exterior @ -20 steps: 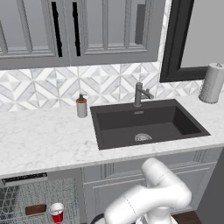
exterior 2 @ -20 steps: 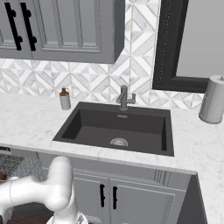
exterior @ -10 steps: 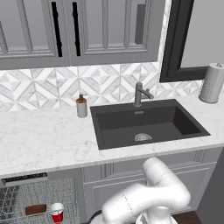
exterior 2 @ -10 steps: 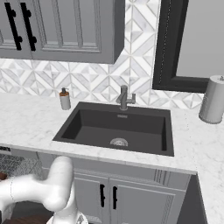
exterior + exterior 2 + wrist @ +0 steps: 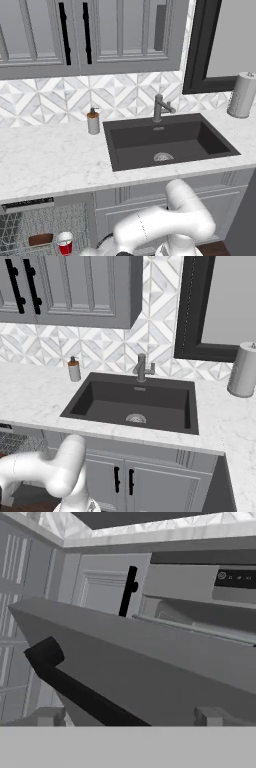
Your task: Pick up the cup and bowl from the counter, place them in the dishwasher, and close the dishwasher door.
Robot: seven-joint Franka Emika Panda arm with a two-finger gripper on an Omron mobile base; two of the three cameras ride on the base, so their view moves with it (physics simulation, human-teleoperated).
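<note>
The red cup (image 5: 64, 243) stands upright in the grey wire rack (image 5: 30, 227) of the dishwasher (image 5: 27, 204), under the white counter (image 5: 50, 160). Just left of the cup, the dark-brown bowl (image 5: 41, 239) rests in the same rack. In the hand view the dishwasher door (image 5: 150, 662) is a grey slab slanting across close ahead. Its black handle bar (image 5: 75, 687) runs along it. My gripper (image 5: 127, 717) is open right in front of that door, with both fingertips (image 5: 47, 716) spread wide and nothing between them. My arm reaches down to the lower left of the left base view.
A black sink (image 5: 167, 140) with a faucet (image 5: 160, 107) is set into the counter. A soap dispenser (image 5: 93, 121) stands to its left and a paper towel roll (image 5: 241, 95) at the far right. Grey cabinet doors (image 5: 120, 478) sit below the sink, beside the dishwasher.
My arm has risen slightly toward the upper left. The cup and bowl stay where they were in the rack.
</note>
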